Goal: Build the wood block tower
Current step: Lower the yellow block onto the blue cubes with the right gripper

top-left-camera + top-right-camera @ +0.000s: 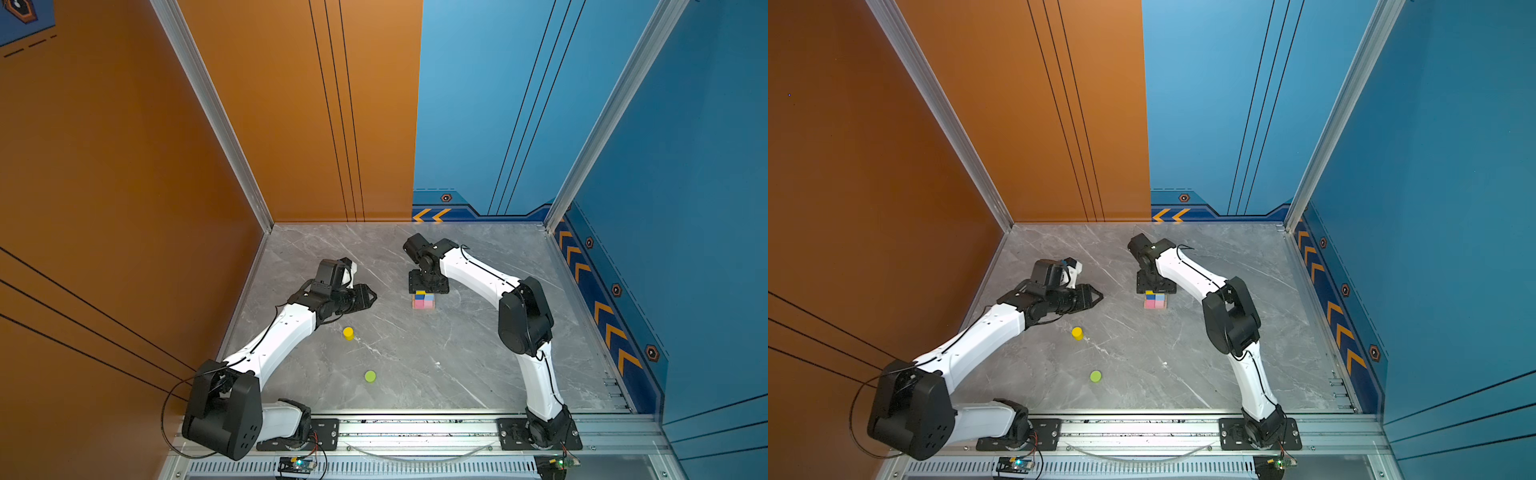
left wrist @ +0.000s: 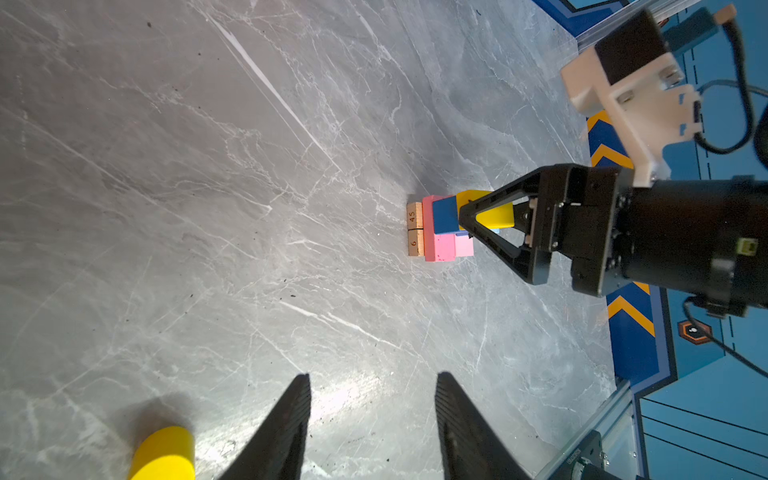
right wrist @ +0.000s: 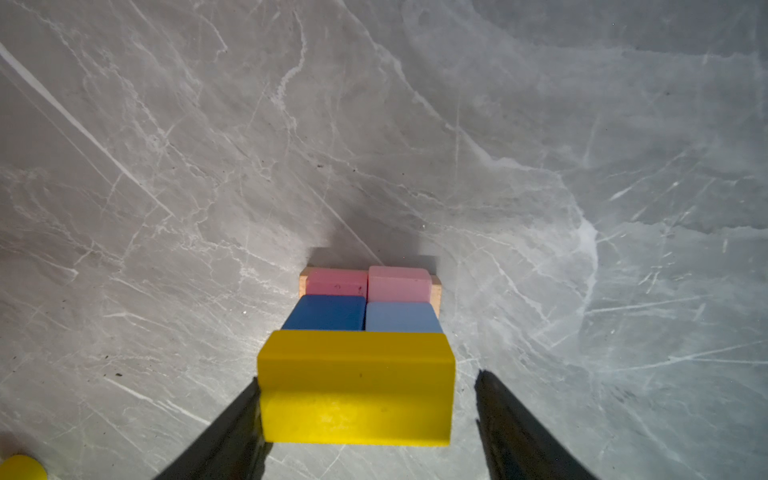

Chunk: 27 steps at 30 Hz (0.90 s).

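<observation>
The tower [image 1: 424,301] [image 1: 1155,301] stands mid-table: tan planks [image 2: 414,228] lowest, two pink bars [image 3: 336,282] across them, a dark-blue cube [image 3: 326,313] and a light-blue cube [image 3: 402,316] above, and a yellow brick [image 3: 355,386] topmost. My right gripper [image 3: 368,376] points down around the brick, open. One finger touches the brick's end and the other stands off with a gap. My left gripper [image 2: 372,378] [image 1: 372,297] hovers open and empty to the tower's left. A yellow cylinder [image 1: 348,333] [image 2: 164,453] and a lime-green cylinder [image 1: 370,376] stand loose on the table.
The grey marble table [image 1: 457,353] is walled by orange panels on the left and blue panels at the back and right. An aluminium rail [image 1: 415,432] with both arm bases runs along the front edge.
</observation>
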Available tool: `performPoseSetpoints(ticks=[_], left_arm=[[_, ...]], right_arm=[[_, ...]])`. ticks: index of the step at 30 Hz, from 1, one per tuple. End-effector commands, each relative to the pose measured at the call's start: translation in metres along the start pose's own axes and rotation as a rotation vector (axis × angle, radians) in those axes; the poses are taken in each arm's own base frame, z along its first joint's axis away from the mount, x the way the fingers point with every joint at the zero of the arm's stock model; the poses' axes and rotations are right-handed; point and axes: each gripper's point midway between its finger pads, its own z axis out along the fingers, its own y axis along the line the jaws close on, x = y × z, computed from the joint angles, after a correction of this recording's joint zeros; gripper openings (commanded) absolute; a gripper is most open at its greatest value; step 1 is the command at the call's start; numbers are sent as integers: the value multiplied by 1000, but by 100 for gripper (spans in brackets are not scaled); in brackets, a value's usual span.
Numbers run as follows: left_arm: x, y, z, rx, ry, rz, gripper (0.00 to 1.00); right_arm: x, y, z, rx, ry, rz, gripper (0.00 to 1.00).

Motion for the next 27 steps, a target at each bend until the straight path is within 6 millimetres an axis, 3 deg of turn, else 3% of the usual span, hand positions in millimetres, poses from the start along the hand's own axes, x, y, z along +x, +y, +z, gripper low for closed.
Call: performPoseSetpoints(ticks=[1, 27], left_arm=[[5, 4, 4, 10, 19, 13, 51], [6, 4, 6, 11, 26, 12, 51]], right_arm=[[3, -6, 6, 38, 20, 9, 78], [8, -8, 13, 39, 32, 14, 78]])
